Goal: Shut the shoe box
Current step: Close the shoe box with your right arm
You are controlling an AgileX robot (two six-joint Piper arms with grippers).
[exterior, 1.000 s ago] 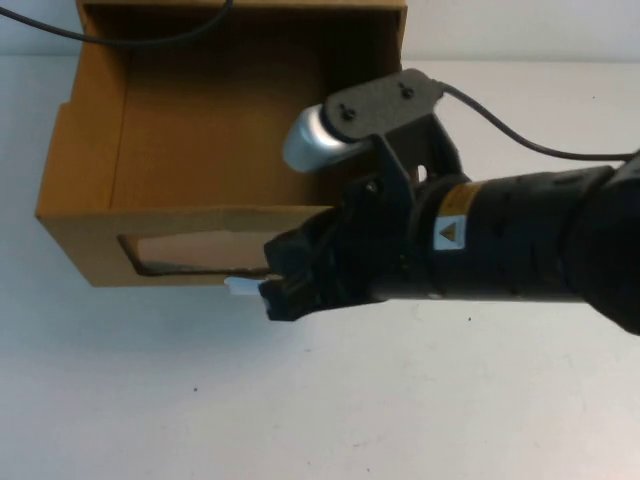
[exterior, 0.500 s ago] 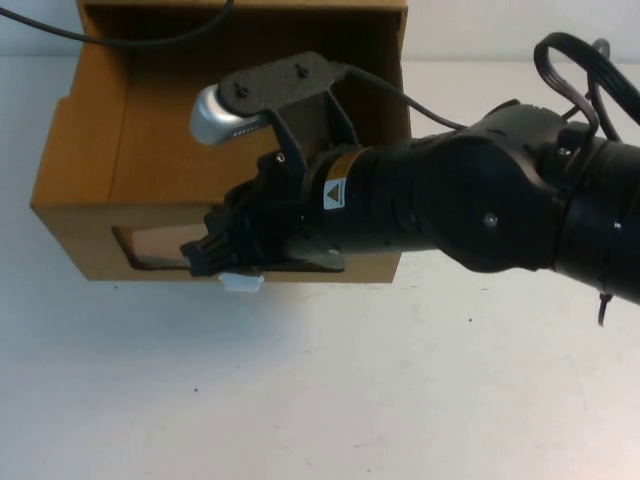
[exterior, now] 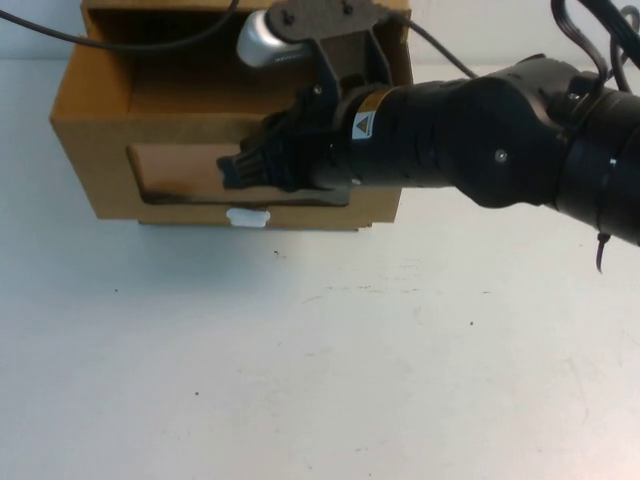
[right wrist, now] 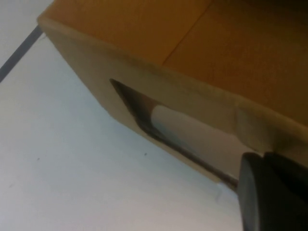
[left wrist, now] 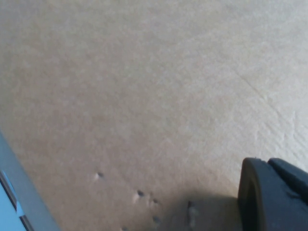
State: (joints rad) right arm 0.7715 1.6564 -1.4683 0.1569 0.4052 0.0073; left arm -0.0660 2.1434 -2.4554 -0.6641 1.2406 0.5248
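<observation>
Pressing on the shoe box (exterior: pixel 110 180): my right tool (exterior: pixel 235 170) sits against its front face, tip over the clear window (exterior: pixel 175 175), white pull tab (exterior: pixel 248 216) just below the tip. Can't tell whether this tool's fingers are apart or together. Lid looks still well open; a strip of open interior shows beyond the tool, so I judge closure incomplete, much of the closing swing left. Box sits on the bench (exterior: pixel 320 360), directly ahead of the tool. Left tool (left wrist: pixel 274 197) hangs close over plain cardboard; finger state can't be told either.
</observation>
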